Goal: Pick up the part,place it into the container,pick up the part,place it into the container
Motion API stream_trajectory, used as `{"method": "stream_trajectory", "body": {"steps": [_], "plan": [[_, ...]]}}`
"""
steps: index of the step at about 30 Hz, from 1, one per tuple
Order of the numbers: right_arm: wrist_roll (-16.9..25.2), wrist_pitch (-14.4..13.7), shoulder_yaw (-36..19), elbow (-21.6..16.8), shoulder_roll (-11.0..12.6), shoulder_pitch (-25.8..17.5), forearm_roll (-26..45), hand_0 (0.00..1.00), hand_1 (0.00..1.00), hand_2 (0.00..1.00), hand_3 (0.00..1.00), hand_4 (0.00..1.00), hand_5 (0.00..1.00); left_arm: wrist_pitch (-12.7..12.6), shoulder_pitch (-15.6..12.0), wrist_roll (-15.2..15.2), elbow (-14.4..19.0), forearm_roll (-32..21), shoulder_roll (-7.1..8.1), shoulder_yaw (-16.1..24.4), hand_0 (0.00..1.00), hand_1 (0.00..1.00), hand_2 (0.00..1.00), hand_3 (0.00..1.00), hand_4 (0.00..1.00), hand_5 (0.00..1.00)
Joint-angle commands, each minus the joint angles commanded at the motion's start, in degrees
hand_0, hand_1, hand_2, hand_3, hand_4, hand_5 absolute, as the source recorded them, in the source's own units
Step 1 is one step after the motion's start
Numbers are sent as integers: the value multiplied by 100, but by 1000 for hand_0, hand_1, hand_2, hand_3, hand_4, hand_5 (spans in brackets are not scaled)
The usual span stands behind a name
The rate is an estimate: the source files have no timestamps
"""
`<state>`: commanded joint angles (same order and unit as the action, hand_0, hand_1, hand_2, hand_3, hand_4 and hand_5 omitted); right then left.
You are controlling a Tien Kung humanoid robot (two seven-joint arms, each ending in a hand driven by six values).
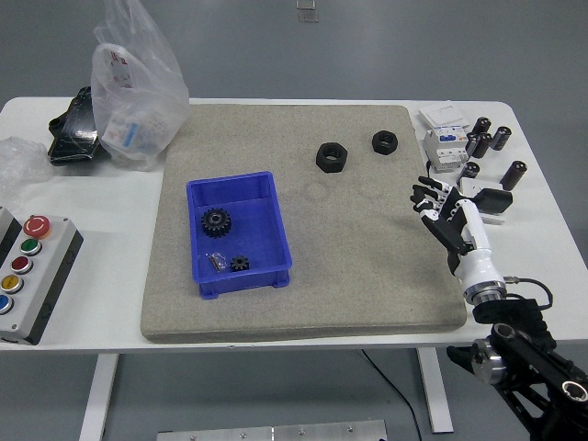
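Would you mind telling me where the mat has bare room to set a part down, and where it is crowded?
The grey mat is bare between the blue bin and the right hand, and in front of the two black nuts. It is crowded at the table's right edge, with the breaker and the black cylinders.

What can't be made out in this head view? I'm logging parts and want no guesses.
- Bag: contents blurred behind crinkled plastic.
- Small pale part in the blue bin, beside the small gear: too small to identify.
- Black object: partly hidden by the bag.
- Button box: cut off by the left edge.
- Left hand: out of view.
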<state>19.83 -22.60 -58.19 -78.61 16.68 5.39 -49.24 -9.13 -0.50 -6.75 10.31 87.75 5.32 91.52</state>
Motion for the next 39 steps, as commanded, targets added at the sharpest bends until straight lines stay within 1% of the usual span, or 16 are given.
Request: {"method": "stream_trajectory", "body": {"steps": [17,18,20,23,24,32,39], "plan": [[88,-89,-313,-135,-23,-140,-31,785,712,732,690,687,354,32,64,49,0,-2,126,-80,627,566,556,617,709,265],[90,-96,-340,-155,-24,-154,-42,782,716,733,689,697,388,32,60,52,0,-8,132,-84,627,566,556,617,709,265],[93,-108,-385,-188,-26,-174,-62,782,716,733,689,697,388,32,51,60,0,-30,141,-88,627,566,556,617,709,265],[108,-123,-455,-217,-43,-203,-74,782,716,733,689,697,388,32,43,72,0,-59,149,-87,627,566,556,617,709,265],[114,-127,-469,-217,-47,-207,-70,779,718,733,689,707,410,32,43,75,0,-67,149,-88,627,566,556,617,709,265],[157,-159,-523,-189,-72,-216,-20,778,718,732,688,708,412,41,47,86,0,-79,128,-103,627,566,556,616,709,265],[164,-193,-598,-203,-94,-221,-43,778,714,732,688,706,415,46,78,106,0,-95,145,-115,627,566,556,616,709,265]]}}
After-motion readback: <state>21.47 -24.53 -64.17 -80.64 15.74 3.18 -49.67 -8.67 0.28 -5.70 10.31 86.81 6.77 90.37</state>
